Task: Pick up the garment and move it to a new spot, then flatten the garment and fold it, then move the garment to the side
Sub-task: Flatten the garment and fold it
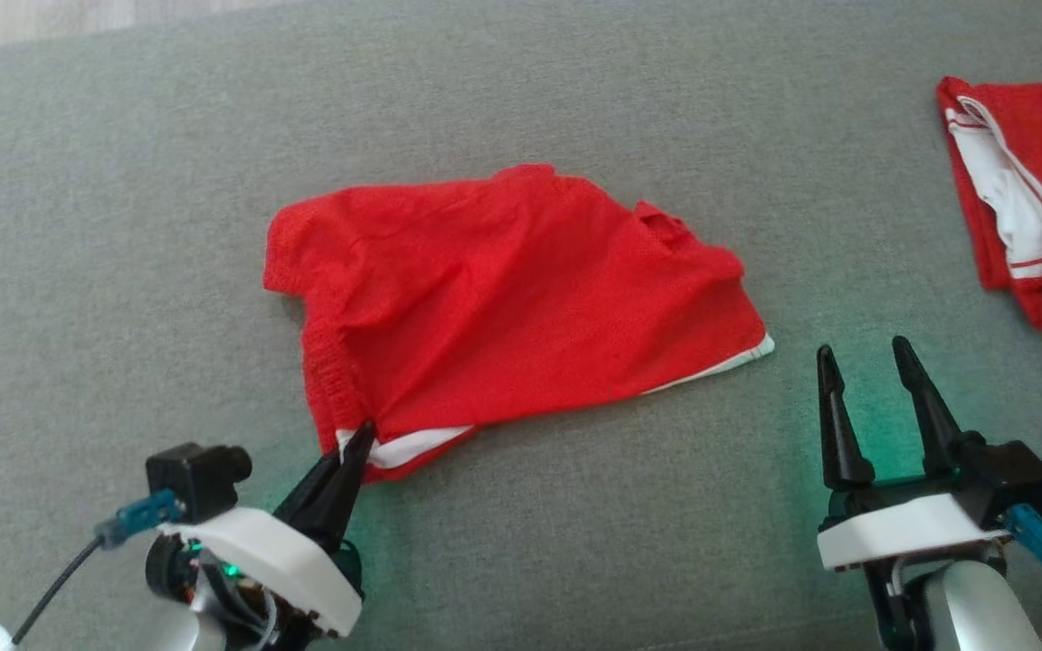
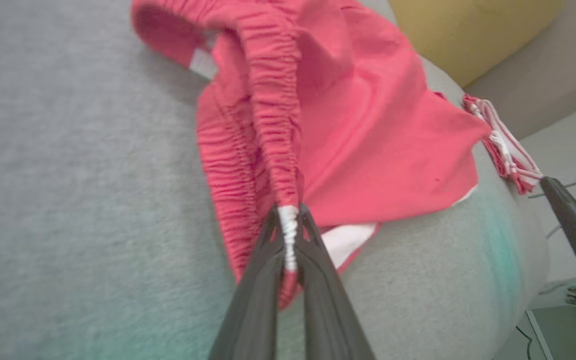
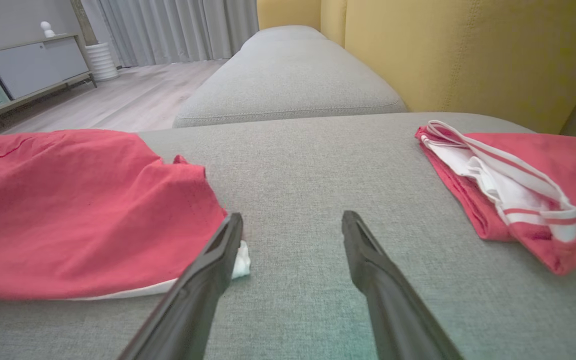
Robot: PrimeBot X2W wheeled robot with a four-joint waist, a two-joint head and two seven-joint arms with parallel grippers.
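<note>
The garment (image 1: 503, 298), red shorts with white trim, lies rumpled in the middle of the grey cushion (image 1: 123, 271). My left gripper (image 1: 360, 439) is shut on its near left corner. In the left wrist view the fingers (image 2: 313, 260) pinch the white end of the elastic waistband (image 2: 288, 225) of the garment (image 2: 368, 135). My right gripper (image 1: 865, 362) stands open over bare cushion, just right of the garment's white-edged hem corner. In the right wrist view the garment (image 3: 68, 210) lies left of the open right gripper (image 3: 293, 222), whose left finger (image 3: 218, 260) is beside that hem corner.
A second red garment with white striped trim (image 1: 1023, 208) lies folded at the far right of the cushion, also visible as a red and white fold (image 3: 518, 190). A yellow backrest (image 3: 468, 50) rises behind it. Another grey seat cushion (image 3: 288, 75) and wooden floor lie beyond.
</note>
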